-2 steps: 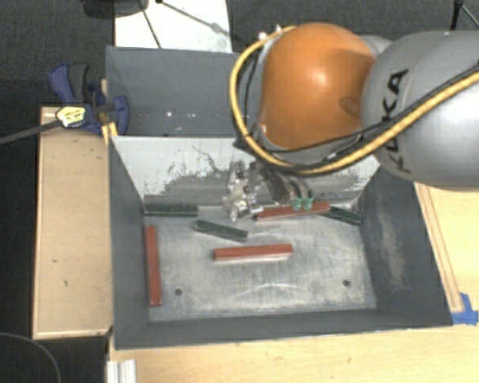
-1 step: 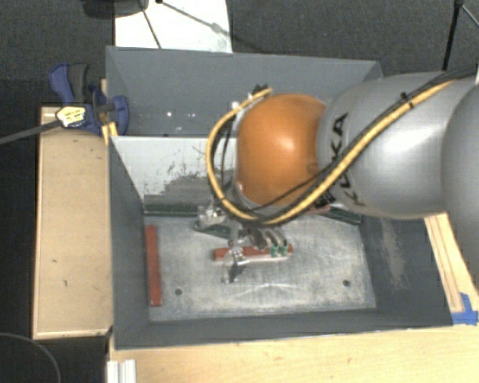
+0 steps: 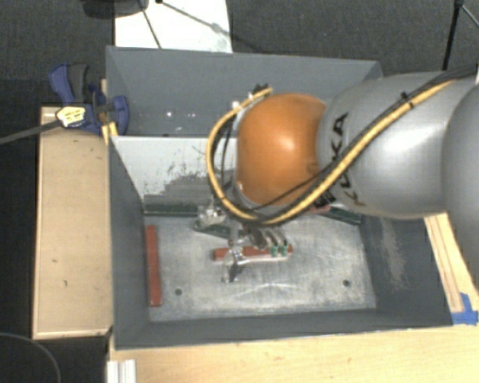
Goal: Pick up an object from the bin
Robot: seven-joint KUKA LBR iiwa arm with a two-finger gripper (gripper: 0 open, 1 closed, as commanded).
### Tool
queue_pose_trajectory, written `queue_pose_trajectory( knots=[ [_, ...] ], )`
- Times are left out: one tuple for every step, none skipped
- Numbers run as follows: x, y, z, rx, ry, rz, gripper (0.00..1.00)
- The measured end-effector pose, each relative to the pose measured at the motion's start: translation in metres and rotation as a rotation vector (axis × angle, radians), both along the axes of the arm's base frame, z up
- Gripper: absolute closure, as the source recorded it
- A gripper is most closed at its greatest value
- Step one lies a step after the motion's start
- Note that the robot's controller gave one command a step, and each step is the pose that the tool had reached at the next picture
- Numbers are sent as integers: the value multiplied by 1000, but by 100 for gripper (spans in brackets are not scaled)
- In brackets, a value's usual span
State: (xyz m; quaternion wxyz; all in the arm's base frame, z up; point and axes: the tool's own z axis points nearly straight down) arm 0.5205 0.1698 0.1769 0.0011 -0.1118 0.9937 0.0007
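While the arm (image 3: 399, 150) stretched in from the right, its orange cover (image 3: 279, 154) and looped yellow cable (image 3: 215, 166) above the middle of the grey bin (image 3: 128, 238), the gripper (image 3: 236, 262) hung low over the bin floor, close to its centre; just beside and partly beneath it lay a small reddish-brown piece with a green end (image 3: 263, 251), flat on the floor and roughly crosswise, the green end toward the right; whether the gripper touched or clasped that piece could not be told, nor whether it stood released or clenched, since the wrist hid much of it; a long red stick (image 3: 153, 266) lay well apart along the left wall; a dark flat bar (image 3: 169, 207) rested by the back wall, left of the gripper; a dark green thing (image 3: 347, 215) showed under the arm on the right
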Motion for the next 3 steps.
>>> queue_pose_trajectory(
  knots=[
    [10,-29,-44,2,-6,22,0],
    [9,-60,-102,3,-6,-13,100],
    [9,-60,-102,3,-6,-15,100]
  ],
)
